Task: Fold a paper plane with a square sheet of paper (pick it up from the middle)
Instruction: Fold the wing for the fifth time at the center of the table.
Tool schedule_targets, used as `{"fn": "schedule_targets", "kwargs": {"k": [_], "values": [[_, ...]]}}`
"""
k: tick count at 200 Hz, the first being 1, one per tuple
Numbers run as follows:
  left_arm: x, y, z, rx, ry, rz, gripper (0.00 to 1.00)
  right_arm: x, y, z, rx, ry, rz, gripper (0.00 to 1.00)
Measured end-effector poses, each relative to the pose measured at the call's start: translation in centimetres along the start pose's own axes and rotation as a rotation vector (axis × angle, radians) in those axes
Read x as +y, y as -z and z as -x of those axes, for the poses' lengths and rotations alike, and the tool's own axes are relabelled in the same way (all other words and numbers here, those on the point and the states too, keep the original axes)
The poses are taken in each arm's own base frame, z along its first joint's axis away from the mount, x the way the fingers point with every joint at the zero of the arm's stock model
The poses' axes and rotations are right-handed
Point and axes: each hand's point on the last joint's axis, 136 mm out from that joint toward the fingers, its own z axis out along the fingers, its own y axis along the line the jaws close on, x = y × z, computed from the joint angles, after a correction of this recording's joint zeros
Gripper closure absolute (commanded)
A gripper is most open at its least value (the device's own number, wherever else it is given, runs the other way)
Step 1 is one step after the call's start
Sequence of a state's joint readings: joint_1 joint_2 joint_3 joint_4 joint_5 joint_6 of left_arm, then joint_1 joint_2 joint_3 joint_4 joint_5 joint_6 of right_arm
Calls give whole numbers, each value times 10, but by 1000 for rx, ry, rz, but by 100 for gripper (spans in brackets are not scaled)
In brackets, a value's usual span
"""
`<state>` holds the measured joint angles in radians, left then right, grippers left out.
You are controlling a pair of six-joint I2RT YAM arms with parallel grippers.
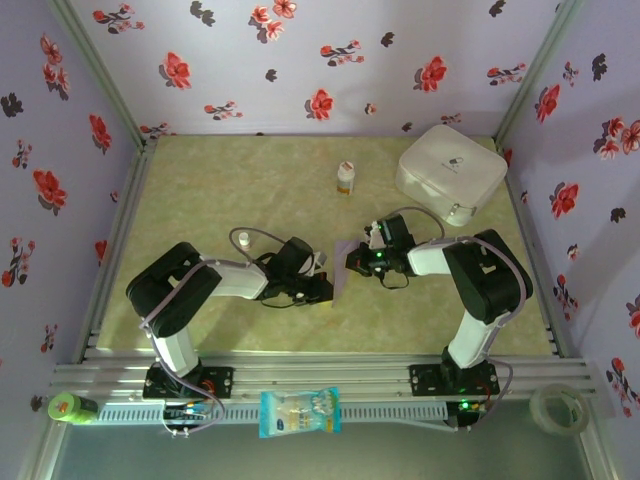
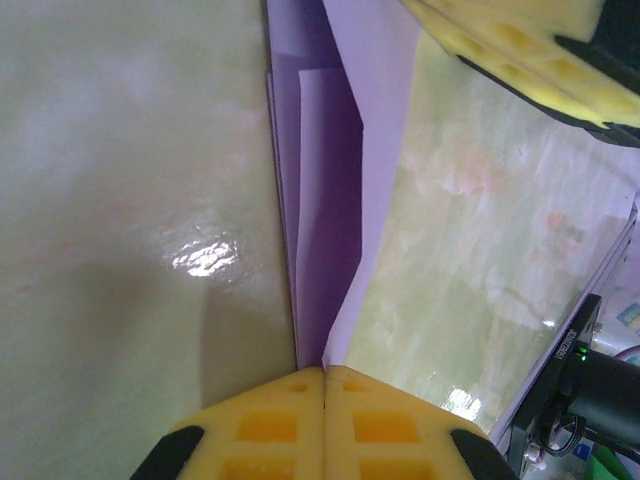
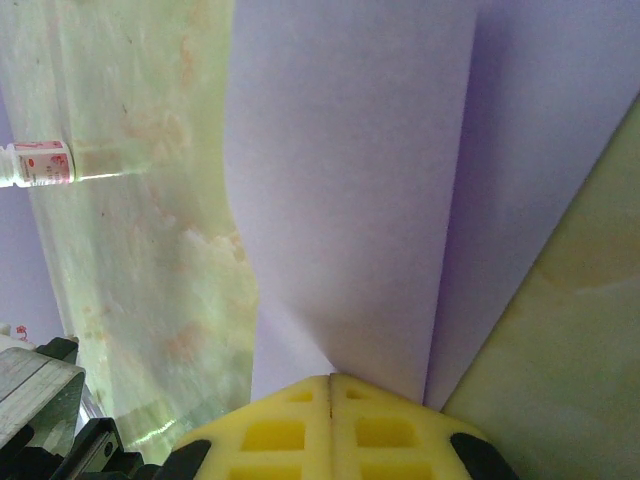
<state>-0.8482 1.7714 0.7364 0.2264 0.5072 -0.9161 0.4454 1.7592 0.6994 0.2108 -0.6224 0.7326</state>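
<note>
top external view: the partly folded lavender sheet of paper (image 1: 341,272) is seen near the middle of the table (image 1: 220,190), pinched from both sides between the two arms, with a small white bottle (image 1: 345,179) and a white case (image 1: 450,172) set well behind it. the left gripper (image 2: 325,385) is closed on the sheet's layered edge, and the right gripper (image 3: 330,385) is clamped on the opposite side.

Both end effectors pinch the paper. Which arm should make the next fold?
Likely left: the left end effector pinches the layered crease of the paper, free to let go and move along it. The right end effector clamps the bowed flap, better as anchor.
</note>
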Motion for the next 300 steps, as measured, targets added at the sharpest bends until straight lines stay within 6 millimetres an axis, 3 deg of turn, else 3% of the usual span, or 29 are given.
{"fn": "schedule_targets", "kwargs": {"k": [57, 109, 133, 162, 196, 236, 270, 300], "values": [[-1, 2, -3, -2, -6, -7, 84, 0, 0, 0, 0, 0, 0, 95], [3, 3, -6, 1, -2, 1, 97, 0, 0, 0, 2, -1, -3, 95], [3, 3, -6, 0, -3, 1, 97, 0, 0, 0, 3, -2, -4, 95], [2, 4, -6, -5, -4, 0, 86, 0, 0, 0, 5, -4, -6, 95], [2, 14, -15, 0, 1, 19, 83, 0, -1, 0, 5, -4, -8, 95], [-22, 29, -1, -48, -35, -4, 99, 0, -1, 0, 5, -3, -10, 95], [-61, 28, 24, -70, -84, -73, 99, 0, -1, 0, 5, -4, -10, 95], [-67, 14, 36, -60, -97, -78, 99, 0, -1, 0, 4, -3, -11, 95]]}}
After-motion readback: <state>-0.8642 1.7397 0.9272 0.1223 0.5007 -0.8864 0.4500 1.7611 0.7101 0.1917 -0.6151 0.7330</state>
